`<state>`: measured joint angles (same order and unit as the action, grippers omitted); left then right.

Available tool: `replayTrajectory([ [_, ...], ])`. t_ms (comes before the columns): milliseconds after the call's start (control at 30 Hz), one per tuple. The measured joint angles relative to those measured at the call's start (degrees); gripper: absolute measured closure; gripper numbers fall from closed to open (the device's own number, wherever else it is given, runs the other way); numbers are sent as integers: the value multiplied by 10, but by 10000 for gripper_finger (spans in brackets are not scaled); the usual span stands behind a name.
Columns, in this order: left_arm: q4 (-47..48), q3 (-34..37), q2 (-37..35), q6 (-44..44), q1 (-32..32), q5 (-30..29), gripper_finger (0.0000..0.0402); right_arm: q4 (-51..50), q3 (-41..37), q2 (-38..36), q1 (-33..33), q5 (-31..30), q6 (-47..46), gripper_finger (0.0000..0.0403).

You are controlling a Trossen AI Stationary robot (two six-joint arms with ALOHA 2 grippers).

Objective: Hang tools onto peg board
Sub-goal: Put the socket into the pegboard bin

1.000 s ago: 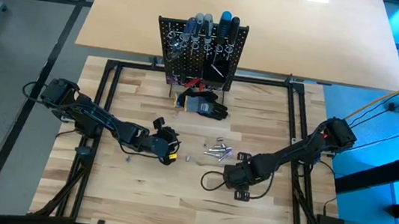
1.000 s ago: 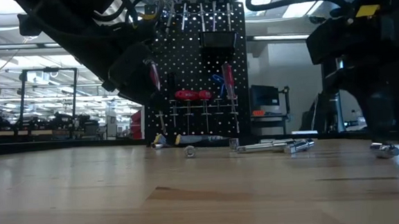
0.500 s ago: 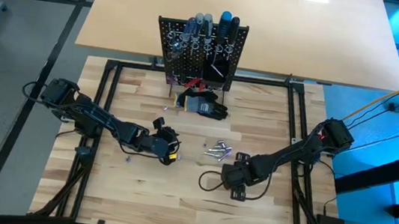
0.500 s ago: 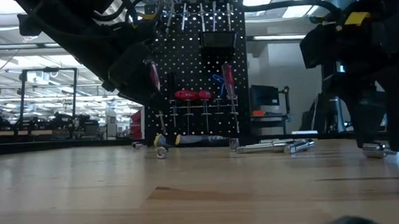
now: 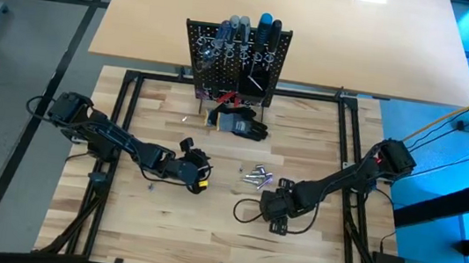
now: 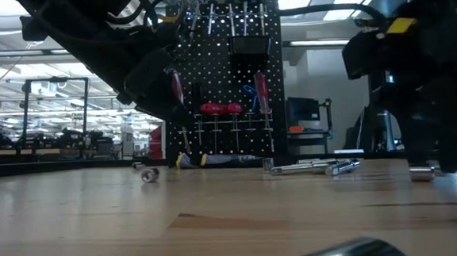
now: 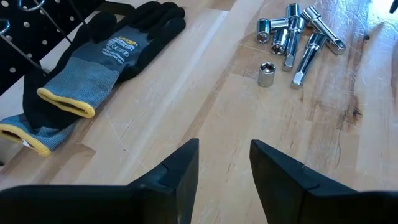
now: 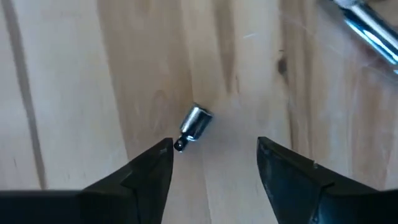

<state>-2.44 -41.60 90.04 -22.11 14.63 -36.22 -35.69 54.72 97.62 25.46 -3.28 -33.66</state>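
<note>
Small steel socket [image 8: 194, 126], likely hard, light, slippery and prone to roll on the worktop [image 8: 81, 74]; right hand [image 8: 214, 163], spread, should pinch across its barrel.

A lab: open hall, ceiling lights [image 6: 0, 40], monitors [image 6: 303, 109].
</note>
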Motion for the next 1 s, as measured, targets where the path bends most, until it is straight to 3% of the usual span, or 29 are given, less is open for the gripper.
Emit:
replayTrajectory([
  [267, 0, 0, 0, 0, 0, 0, 268, -41, 33, 0, -43, 52, 22, 173],
  [500, 0, 0, 0, 0, 0, 0, 268, -81, 71, -1, -77, 38, 51, 173],
  [833, 0, 0, 0, 0, 0, 0, 268, -1, 71, 39, -22, 74, -84, 173],
  [1000, 0, 0, 0, -4, 0, 0, 268, -44, 95, 78, -6, 27, -110, 177],
])
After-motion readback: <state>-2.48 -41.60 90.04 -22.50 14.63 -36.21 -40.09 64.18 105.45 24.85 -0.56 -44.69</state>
